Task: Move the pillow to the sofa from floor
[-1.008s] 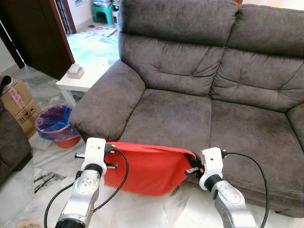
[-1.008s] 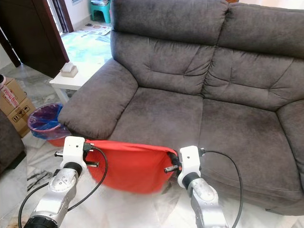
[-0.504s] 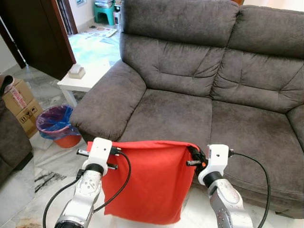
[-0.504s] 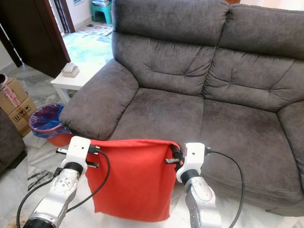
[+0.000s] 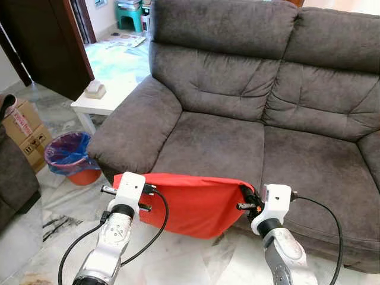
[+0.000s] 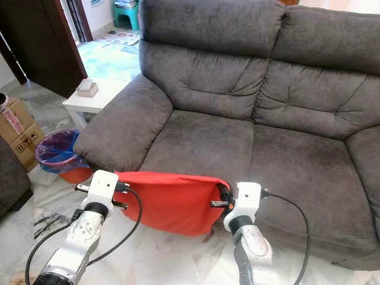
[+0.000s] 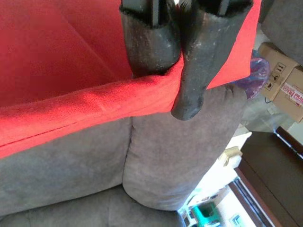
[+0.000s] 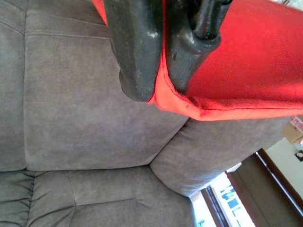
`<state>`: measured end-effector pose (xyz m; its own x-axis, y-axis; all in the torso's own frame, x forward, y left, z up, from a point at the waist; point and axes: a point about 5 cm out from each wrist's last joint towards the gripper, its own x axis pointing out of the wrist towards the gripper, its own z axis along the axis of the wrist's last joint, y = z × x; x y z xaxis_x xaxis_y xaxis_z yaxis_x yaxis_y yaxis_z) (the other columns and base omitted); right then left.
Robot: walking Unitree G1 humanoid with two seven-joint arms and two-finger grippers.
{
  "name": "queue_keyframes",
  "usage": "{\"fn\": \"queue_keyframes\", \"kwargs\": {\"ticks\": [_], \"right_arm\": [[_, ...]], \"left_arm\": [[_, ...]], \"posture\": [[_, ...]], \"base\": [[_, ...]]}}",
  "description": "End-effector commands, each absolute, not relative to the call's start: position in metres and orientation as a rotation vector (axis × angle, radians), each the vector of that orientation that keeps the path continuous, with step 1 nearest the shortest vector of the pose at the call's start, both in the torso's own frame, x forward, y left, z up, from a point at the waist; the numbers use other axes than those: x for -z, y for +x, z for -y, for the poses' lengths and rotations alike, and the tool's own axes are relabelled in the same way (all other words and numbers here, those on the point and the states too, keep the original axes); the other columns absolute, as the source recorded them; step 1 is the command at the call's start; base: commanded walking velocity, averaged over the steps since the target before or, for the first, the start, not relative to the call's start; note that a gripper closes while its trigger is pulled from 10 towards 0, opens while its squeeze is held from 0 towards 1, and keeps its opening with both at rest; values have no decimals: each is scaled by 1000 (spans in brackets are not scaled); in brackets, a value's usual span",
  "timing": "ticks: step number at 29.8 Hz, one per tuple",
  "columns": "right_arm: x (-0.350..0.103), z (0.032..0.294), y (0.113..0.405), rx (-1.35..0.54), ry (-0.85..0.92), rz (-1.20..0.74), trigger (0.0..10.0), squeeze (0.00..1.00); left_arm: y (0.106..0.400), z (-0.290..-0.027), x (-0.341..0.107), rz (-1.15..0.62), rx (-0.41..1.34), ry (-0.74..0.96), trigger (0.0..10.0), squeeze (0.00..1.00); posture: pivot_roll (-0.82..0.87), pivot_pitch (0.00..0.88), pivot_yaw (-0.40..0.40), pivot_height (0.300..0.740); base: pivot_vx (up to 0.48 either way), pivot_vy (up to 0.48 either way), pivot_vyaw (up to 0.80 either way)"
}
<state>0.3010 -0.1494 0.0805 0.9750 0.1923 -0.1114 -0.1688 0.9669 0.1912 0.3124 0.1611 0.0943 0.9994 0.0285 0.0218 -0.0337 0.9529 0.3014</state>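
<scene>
While the flat red fabric pillow (image 5: 190,202) hung off the floor before the grey suede sofa (image 5: 237,136), both arms needed to rise evenly and carry it forward over the seat edge. The left gripper (image 7: 170,71) and right gripper (image 8: 158,61) each pinched an upper corner, apparently firmly, pillow stretched between them.

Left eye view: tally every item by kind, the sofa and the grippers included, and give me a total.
Sofa: 1
Red pillow: 1
Grippers: 2, the left gripper and the right gripper, each shut on a pillow corner
White side table: 1
Bin: 1
Cardboard boxes: 2
Total of these: 8
</scene>
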Motion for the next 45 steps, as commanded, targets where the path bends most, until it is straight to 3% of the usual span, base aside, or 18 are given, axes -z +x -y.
{"fn": "queue_keyframes", "kwargs": {"ticks": [1,12,37,45], "right_arm": [[-90,159,303,-146,189,-78,10000,0],[-93,156,306,-167,160,-62,10000,0],[-98,155,315,-157,151,-39,10000,0],[-97,152,315,-172,139,-39,10000,0]], "left_arm": [[314,-165,-112,114,-65,302,10000,0],[314,-167,-114,126,-59,311,10000,0],[312,-172,-116,131,-70,312,10000,0],[312,-175,-116,131,-80,317,10000,0]], "posture": [[138,52,-26,740],[145,69,-32,740],[158,93,-39,740],[160,99,-42,740]], "base": [[0,0,-800],[0,-103,-800],[0,-303,0],[0,-299,-577]]}}
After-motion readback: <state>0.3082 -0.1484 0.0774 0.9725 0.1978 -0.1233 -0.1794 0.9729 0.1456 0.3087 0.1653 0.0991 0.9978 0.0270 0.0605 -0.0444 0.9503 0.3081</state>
